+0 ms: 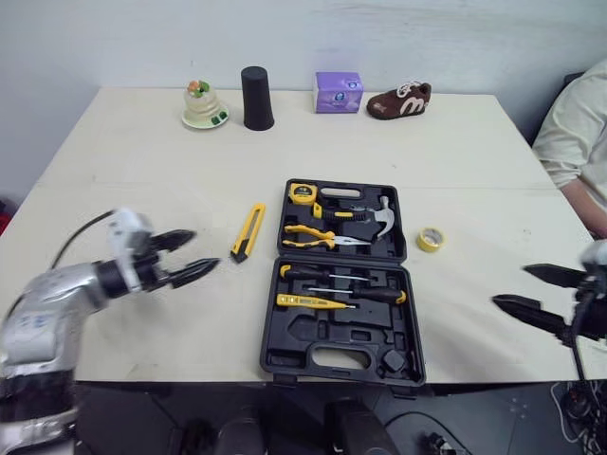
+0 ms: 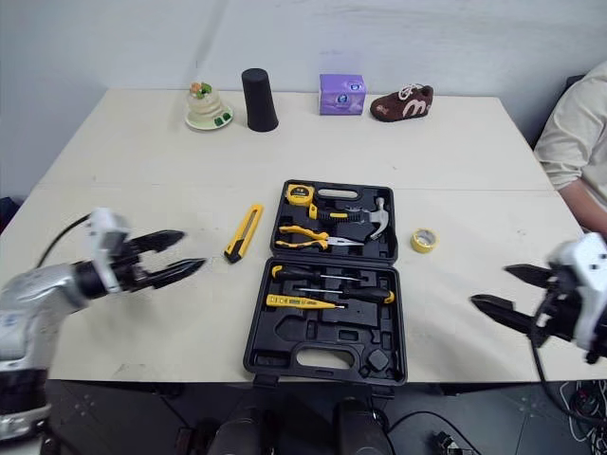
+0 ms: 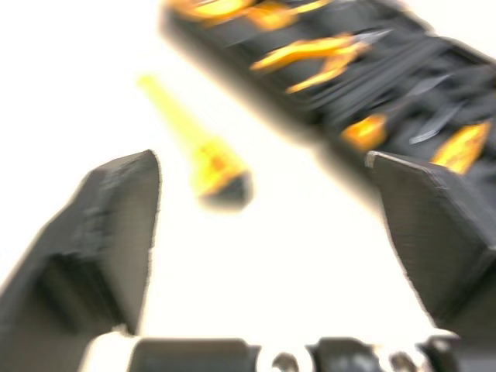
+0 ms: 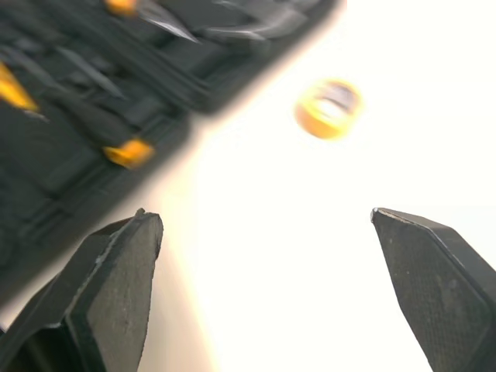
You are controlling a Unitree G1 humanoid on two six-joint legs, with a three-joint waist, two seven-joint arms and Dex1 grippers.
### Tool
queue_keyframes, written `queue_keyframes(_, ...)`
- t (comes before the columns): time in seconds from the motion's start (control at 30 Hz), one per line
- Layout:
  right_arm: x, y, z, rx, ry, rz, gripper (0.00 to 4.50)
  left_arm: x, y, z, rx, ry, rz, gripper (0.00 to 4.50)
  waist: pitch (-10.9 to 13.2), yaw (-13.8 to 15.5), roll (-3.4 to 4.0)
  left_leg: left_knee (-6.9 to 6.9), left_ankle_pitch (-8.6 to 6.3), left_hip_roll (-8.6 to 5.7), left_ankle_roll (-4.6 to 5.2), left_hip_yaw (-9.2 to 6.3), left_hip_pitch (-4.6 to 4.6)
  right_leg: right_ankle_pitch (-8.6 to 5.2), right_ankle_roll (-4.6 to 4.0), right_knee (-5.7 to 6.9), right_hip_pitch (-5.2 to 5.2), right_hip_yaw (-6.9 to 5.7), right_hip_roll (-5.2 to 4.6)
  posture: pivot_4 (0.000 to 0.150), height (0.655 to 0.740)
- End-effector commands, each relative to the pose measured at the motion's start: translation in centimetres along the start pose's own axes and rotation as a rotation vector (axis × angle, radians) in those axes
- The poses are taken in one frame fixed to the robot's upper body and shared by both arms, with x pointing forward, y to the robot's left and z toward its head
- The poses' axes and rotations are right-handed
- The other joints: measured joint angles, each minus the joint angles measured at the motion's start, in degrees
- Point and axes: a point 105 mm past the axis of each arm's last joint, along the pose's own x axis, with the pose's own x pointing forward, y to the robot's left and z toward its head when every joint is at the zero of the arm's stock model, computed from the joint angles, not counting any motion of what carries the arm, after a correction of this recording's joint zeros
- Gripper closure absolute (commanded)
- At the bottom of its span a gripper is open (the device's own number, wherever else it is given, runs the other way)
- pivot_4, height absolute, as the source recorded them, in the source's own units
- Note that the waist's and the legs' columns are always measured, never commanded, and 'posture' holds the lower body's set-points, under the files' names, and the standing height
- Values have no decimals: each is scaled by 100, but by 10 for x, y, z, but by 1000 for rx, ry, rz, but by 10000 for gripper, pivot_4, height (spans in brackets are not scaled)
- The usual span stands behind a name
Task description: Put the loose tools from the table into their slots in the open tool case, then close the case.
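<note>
- At the centre of the pale counter (image 1: 142,161): open tool case (image 1: 318,336), lying flat, its slots partly filled.
- Left end effector (image 1: 204,249): fingers spread, empty, above the counter left of the knife.
- Right end effector (image 1: 509,286): fingers spread, empty, right of the case.
- Yellow utility knife (image 1: 248,232): flat on the counter, just left of the case.
- Yellow tape roll (image 1: 431,239): on the counter, just right of the case.

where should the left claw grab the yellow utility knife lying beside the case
Take the utility knife mid-body, probably straight down from above, the open left claw closing across its narrow width. It lies flat on the table, long and slim, apart from the tool case, so both long edges look free.
</note>
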Motion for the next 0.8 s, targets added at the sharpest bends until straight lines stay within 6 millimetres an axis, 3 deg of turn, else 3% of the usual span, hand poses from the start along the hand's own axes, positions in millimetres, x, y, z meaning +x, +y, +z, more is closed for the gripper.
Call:
queue_keyframes(0.03,-21,-22,4,-13,-38,-119,0,-45,41,-9,-11,47,262,455,2,-27,-3,-15,-1,-2,-1,0,3,0,-1,-10,-1,-1,-3,1500,7304)
queue_keyframes(0.13,-31,-32,-2,1,-33,-175,0,-66,53,-13,-53,59,369,455,2,3,-4,-41,1,-8,-2,-1,1,3,-3,-28,-1,-9,-15,1500,7304)
queue_keyframes(0.23,-35,-35,-4,1,-31,-185,0,-61,47,-5,-43,59,369,455,2,51,-4,-57,-1,-11,-6,-2,-1,2,-5,-45,0,-13,-19,1500,7304)
queue_keyframes(0.37,-21,-14,14,-36,-73,-69,0,-31,29,3,-33,102,320,455,3,44,-2,-65,-10,-9,-21,-1,-5,2,-6,-63,1,-14,-17,1500,7304)
queue_keyframes(0.5,-2,28,57,-102,-176,140,0,19,-3,26,-60,105,228,455,7,43,4,-59,2,-8,-44,2,-7,5,1,-65,2,-12,-7,1500,7304)
queue_keyframes(0.6,2,45,71,-113,-208,217,0,34,-8,30,-75,138,258,455,7,30,4,-56,8,-7,-50,3,-6,9,9,-62,2,-9,4,1500,7304)
queue_keyframes(0.7,14,87,98,-177,-292,410,0,71,-20,34,-103,182,277,455,11,32,5,-50,13,-6,-58,8,-3,9,9,-63,2,-8,16,1500,7304)
queue_keyframes(0.8,21,101,107,-197,-315,464,0,86,-24,34,-101,216,281,455,17,47,2,-45,19,-8,-56,4,-8,12,15,-58,-2,-7,16,1500,7304)
